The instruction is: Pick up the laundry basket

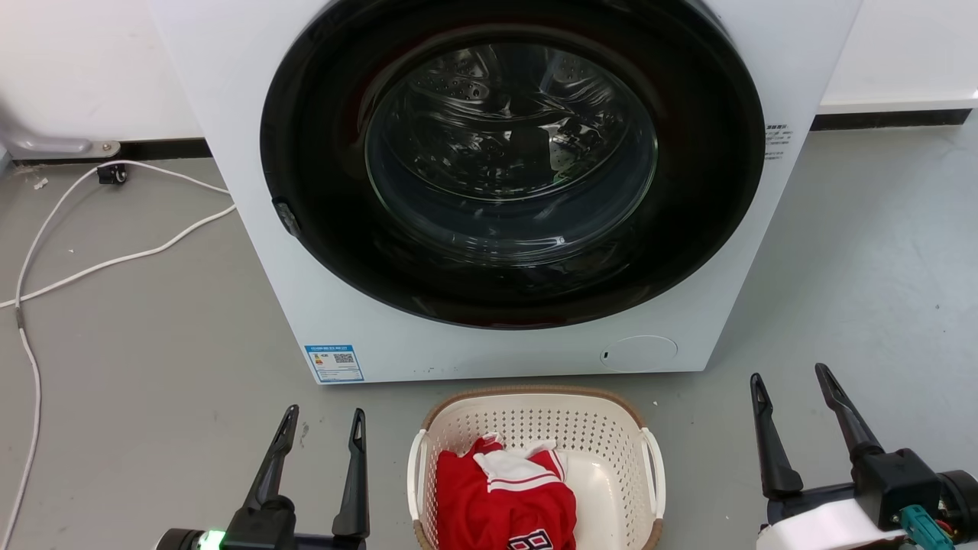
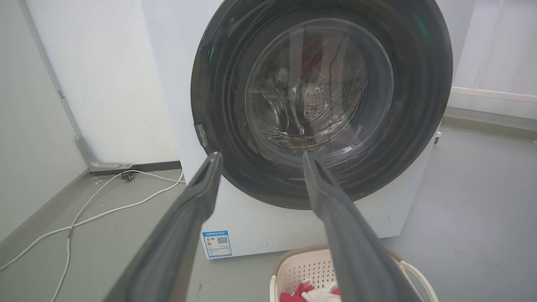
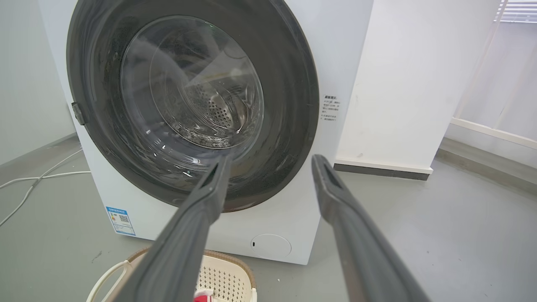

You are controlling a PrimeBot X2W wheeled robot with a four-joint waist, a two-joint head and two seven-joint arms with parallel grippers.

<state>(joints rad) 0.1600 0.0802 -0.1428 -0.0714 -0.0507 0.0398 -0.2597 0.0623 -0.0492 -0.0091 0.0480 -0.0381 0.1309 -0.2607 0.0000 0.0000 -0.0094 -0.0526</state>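
While both hands hang free over the grey floor (image 1: 153, 382), the laundry basket (image 1: 535, 424) sits on that floor between them, at the near edge of the head view. The left hand (image 1: 324, 412) is released: its fingers are spread and nothing is between them. The basket is just to its right, not touching. The right hand (image 1: 788, 373) is also released and empty, and the basket is to its left with a wider gap than on the left side.

The basket is upright, and its far tan rim is close to the base of the washing machine (image 1: 382, 351). A white handle shows on each side. A red garment (image 1: 504, 504) with white trim is piled inside, toward the left and near part.

In the left wrist view the basket shows low, under the right finger. In the right wrist view it shows low, under the left finger. The machine's round door is shut. A white cable (image 1: 114, 260) lies on the floor at far left.
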